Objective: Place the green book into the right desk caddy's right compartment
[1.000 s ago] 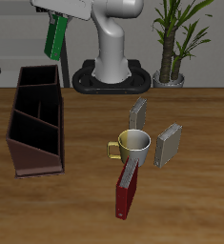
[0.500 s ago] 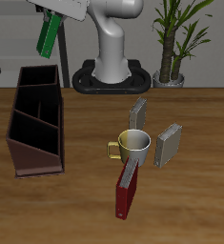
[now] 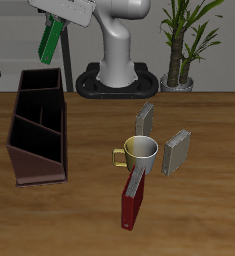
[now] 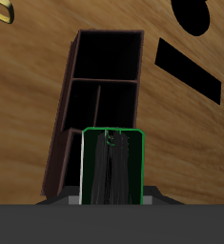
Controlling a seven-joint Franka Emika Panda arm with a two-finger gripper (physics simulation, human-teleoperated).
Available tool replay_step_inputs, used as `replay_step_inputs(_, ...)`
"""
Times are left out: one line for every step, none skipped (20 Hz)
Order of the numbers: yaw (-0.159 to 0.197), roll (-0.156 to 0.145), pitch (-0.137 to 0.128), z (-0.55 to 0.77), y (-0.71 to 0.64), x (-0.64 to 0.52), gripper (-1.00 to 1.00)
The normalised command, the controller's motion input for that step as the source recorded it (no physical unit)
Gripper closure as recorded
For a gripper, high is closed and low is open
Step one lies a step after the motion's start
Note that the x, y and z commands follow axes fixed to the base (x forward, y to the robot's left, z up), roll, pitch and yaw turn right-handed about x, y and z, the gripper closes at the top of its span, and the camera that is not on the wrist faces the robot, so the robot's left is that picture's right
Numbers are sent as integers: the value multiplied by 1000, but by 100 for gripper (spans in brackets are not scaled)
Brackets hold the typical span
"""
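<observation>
Yellow mug (image 3: 138,153) mid-table — dark red book (image 3: 132,201), two grey books (image 3: 176,152) beside.

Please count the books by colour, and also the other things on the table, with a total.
Green book, held in the claw above the table: 1
Dark red book: 1
Grey books: 2
Mug: 1
Desk caddy: 1
Total: 6

Even, soft light fills both sharp, unblurred renders. The brown wood-grain surface (image 3: 84,210) carries faint shadows beneath its objects, without glare. The long dark brown wooden organiser's (image 4: 102,100) compartments read near-black inside.
</observation>
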Motion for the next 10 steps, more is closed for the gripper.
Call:
replay_step_inputs(-27, 5, -3, -59, 10, -71, 100)
replay_step_inputs(0, 0, 0, 0, 0, 0, 100)
replay_step_inputs(-11, -26, -19, -16, -51, -41, 100)
replay_step_inputs(-74, -36, 34, 12, -126, 30, 100)
replay_step_inputs(0, 0, 0, -1, -19, -42, 100)
replay_step_inputs(-8, 3, -23, 49, -80, 44, 100)
replay_step_inputs(-34, -34, -14, 31, -44, -105, 100)
replay_step_inputs(4, 29, -10, -6, -7, -40, 100)
replay_step_inputs(-10, -4, -32, -20, -43, -58, 100)
replay_step_inputs(-38, -17, 2, -17, -31, 15, 100)
